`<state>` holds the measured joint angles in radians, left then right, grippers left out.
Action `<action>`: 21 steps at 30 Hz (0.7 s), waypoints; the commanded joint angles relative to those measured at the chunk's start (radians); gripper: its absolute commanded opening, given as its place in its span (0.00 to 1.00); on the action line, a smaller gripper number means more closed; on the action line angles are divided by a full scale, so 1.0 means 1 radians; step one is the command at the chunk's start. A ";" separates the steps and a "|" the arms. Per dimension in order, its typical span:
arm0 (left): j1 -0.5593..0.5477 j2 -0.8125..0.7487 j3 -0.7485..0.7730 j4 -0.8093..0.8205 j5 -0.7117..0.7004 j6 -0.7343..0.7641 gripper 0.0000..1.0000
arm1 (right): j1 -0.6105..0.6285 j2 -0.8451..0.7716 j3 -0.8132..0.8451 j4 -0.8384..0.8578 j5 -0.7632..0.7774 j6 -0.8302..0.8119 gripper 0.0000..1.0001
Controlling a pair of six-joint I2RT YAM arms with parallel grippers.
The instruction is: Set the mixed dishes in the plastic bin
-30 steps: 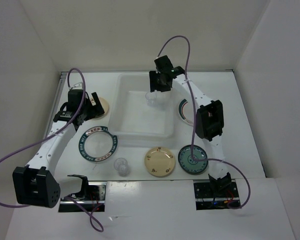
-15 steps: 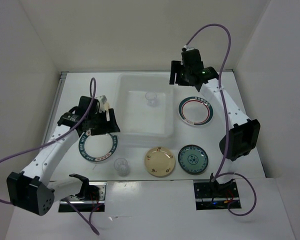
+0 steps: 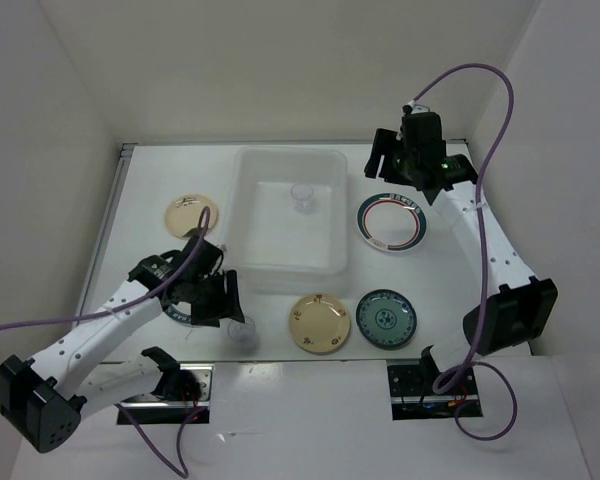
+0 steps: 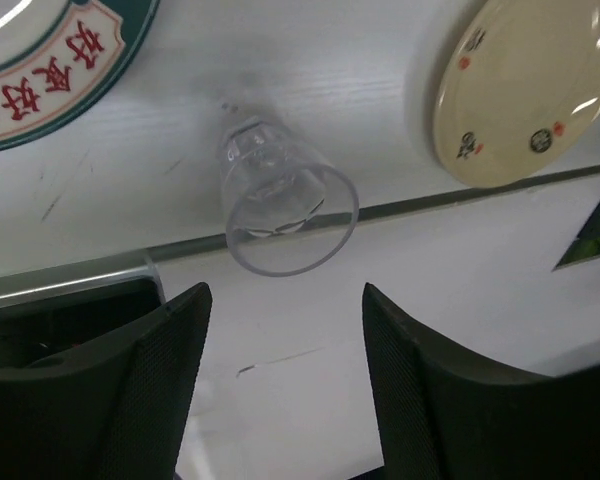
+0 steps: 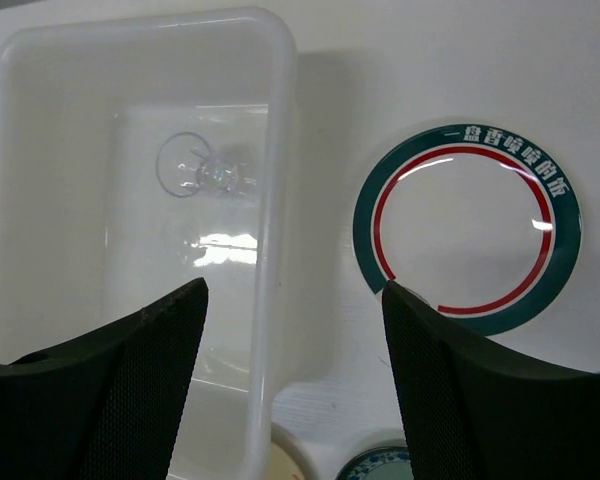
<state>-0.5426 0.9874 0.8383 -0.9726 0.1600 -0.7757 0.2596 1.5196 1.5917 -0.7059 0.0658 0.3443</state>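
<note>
The plastic bin (image 3: 248, 190) stands at the table's middle back with one clear cup (image 3: 302, 196) inside; the right wrist view shows the bin (image 5: 272, 180) and that cup (image 5: 195, 165). A second clear cup (image 3: 243, 333) stands upright near the front edge, also in the left wrist view (image 4: 285, 215). My left gripper (image 3: 225, 303) is open and empty just above it (image 4: 285, 300). My right gripper (image 3: 400, 168) is open and empty (image 5: 295, 290), high between the bin and the green-red rimmed plate (image 3: 390, 222) (image 5: 467, 240).
The cream bowl (image 3: 191, 214) sits left of the bin. The blue-rimmed plate (image 3: 180, 312) (image 4: 50, 60) lies mostly under my left arm. The cream-yellow plate (image 3: 320, 322) (image 4: 525, 90) and the teal plate (image 3: 386, 319) lie in front of the bin.
My right gripper let go of a clear cup in the bin and rose to the right. My left gripper moved from the cream bowl toward the front, to the standing cup.
</note>
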 commanded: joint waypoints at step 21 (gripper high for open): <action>-0.180 0.154 -0.091 0.051 -0.206 -0.301 0.31 | 0.007 -0.185 -0.141 0.060 -0.041 0.013 0.77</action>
<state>-0.7189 1.1213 0.7601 -0.9440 -0.0307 -1.0534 0.2619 1.3659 1.4601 -0.6868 0.0288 0.3511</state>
